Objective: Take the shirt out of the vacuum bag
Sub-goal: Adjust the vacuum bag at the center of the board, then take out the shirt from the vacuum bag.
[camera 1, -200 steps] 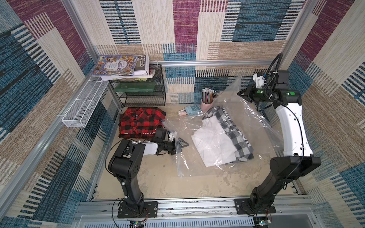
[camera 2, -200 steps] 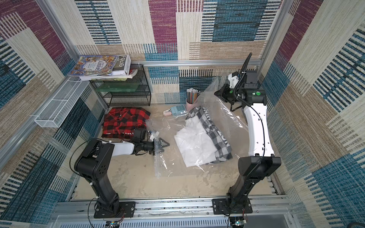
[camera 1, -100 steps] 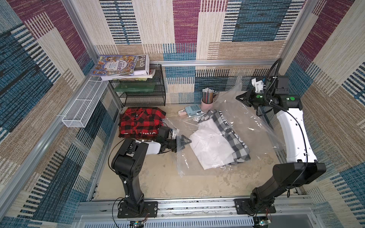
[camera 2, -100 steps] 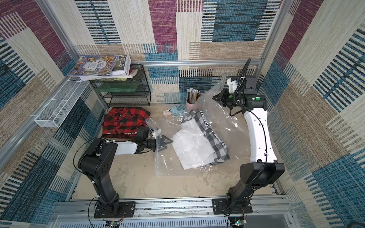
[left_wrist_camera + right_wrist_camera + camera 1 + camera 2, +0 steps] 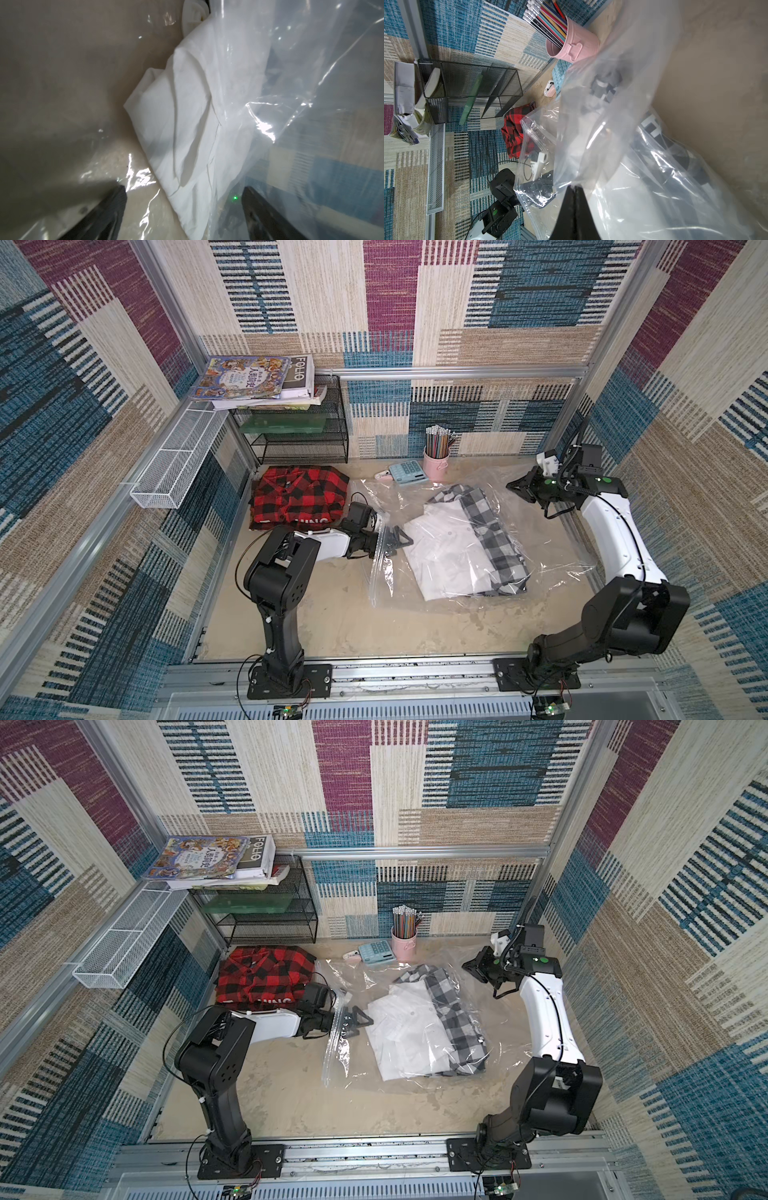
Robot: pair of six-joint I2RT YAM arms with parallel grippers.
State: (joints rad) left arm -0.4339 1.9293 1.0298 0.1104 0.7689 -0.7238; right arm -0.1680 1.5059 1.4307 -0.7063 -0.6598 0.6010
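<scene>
Clear plastic: vacuum bag (image 5: 555, 533) pinched in right pincer (image 5: 574, 188), clamped together on the film. Jaws apart, left pincer (image 5: 401, 541) sits in the mouth, white shirt (image 5: 444, 556) just ahead. Risk: closing catches film with cloth, dragging the bag.

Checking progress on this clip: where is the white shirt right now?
In a top view the white shirt lies mid-table inside the vacuum bag, beside the grey checked shirt, just ahead of the open left gripper.
</scene>
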